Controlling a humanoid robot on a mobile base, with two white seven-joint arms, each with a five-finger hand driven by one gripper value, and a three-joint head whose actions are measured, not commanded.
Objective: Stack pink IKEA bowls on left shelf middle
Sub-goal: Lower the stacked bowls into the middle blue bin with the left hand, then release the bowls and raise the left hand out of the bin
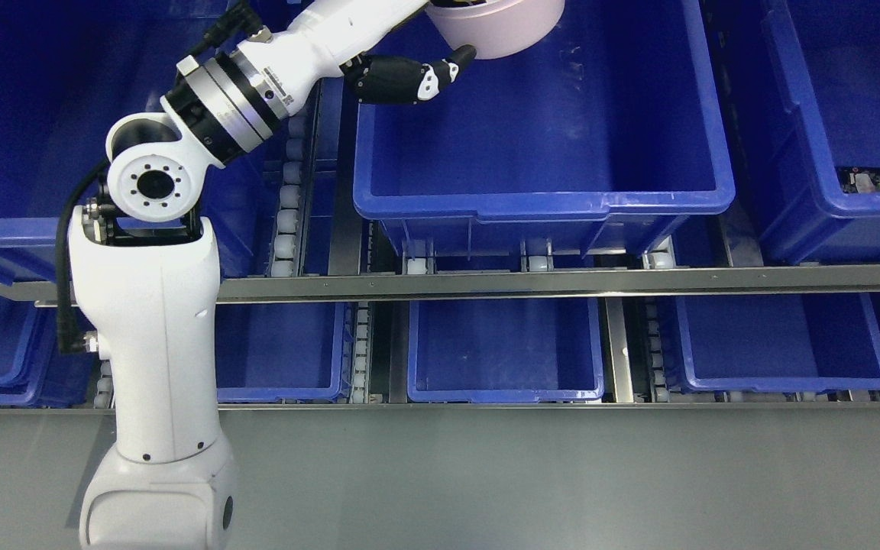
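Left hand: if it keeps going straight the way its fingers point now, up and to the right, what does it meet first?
The pink bowl. The left hand has a black fingertip already at the bowl's lower edge, over the blue bin. Whether it touches is unclear: depth is hard to judge and the frame crops the bowl.

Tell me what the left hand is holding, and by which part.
The left hand holds a pink bowl by its side wall, a finger pressed near the base; the rest of the grip is cut off.

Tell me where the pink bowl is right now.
In the head view, the pink bowl sits at the top edge, center, over the middle blue bin, with the left hand at it.
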